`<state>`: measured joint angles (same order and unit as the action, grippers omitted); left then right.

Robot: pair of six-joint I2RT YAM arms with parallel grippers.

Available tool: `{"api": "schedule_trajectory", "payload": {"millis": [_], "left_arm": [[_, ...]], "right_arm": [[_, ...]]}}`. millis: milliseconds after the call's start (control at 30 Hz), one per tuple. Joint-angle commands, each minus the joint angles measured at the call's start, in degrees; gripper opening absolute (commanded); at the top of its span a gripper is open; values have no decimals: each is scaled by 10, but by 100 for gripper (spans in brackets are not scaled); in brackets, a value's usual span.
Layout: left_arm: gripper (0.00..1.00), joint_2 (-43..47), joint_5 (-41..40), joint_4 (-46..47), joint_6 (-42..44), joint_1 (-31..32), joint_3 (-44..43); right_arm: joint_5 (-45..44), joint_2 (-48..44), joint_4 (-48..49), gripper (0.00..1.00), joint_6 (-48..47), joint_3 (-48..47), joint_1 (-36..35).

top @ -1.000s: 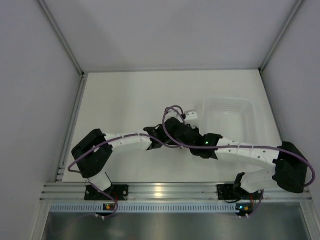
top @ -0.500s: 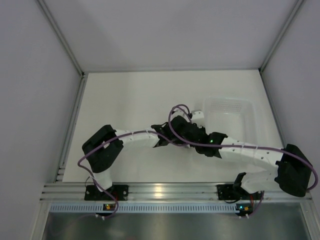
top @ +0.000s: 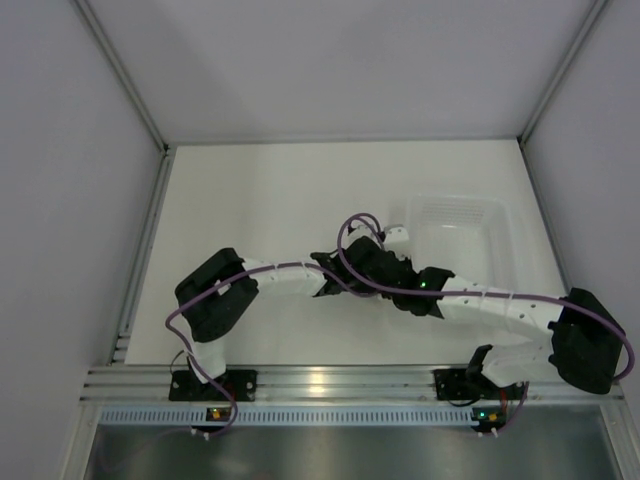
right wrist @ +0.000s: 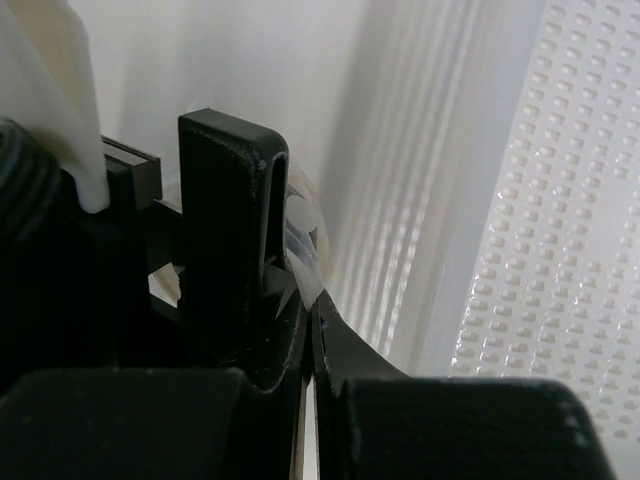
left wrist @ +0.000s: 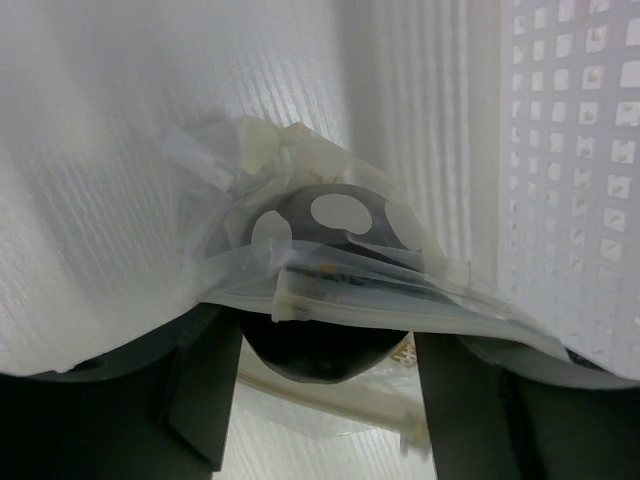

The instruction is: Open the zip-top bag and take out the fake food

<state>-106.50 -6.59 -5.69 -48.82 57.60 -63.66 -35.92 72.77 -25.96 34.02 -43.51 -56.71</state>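
The clear crinkly zip-top bag (left wrist: 300,160) hangs in front of my left gripper (left wrist: 325,345), its zip strip (left wrist: 350,308) lying across the fingertips. The bag's mouth is parted, and the dark glossy ball of fake food (left wrist: 320,350) shows through it. The ball sits between my left fingers (left wrist: 200,390), which stand close on either side of it. My right gripper (right wrist: 308,300) is shut on a thin edge of the bag (right wrist: 302,220). In the top view both grippers meet left of the tub, left (top: 335,272) and right (top: 362,255), and they hide the bag.
The white translucent tub (top: 500,215) stands just right of the grippers. Its dimpled wall fills the right side of the left wrist view (left wrist: 570,150) and the right wrist view (right wrist: 560,250). Grey walls enclose the table on three sides.
Both arms have shifted right, towards the tub, staying joined at the bag. The left arm's elbow has swung right and forward.
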Motion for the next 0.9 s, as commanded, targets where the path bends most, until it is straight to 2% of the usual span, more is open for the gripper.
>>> {"api": "schedule_trajectory", "payload": {"millis": [0, 33, 133, 300, 400, 433, 533, 567, 867], "left_arm": [[61, -36, -40, -45, 38, 30, -9], [66, -35, -49, -46, 44, 30, -15], [70, -29, -61, -46, 64, 37, -21], [68, -27, -84, -52, 94, 45, -33], [51, -35, -88, -52, 106, 50, -40], [34, -36, -87, -51, 105, 50, -41], [5, -28, -90, -50, 97, 51, -34], [0, -24, -91, -49, 95, 55, -32], [0, 79, -92, -15, 100, 65, 24]], "right_arm": [[104, -3, 161, 0, -24, -37, -31], [108, -1, 164, 0, -26, -39, -31], [118, 8, 162, 0, -29, -42, -30], [125, 17, 161, 0, -35, -54, -31], [131, 25, 158, 0, -38, -63, -30], [130, 27, 158, 0, -38, -64, -31], [119, 32, 157, 0, -33, -66, -31], [115, 32, 158, 0, -33, -65, -30], [67, 0, 192, 0, -21, -69, -28]]}}
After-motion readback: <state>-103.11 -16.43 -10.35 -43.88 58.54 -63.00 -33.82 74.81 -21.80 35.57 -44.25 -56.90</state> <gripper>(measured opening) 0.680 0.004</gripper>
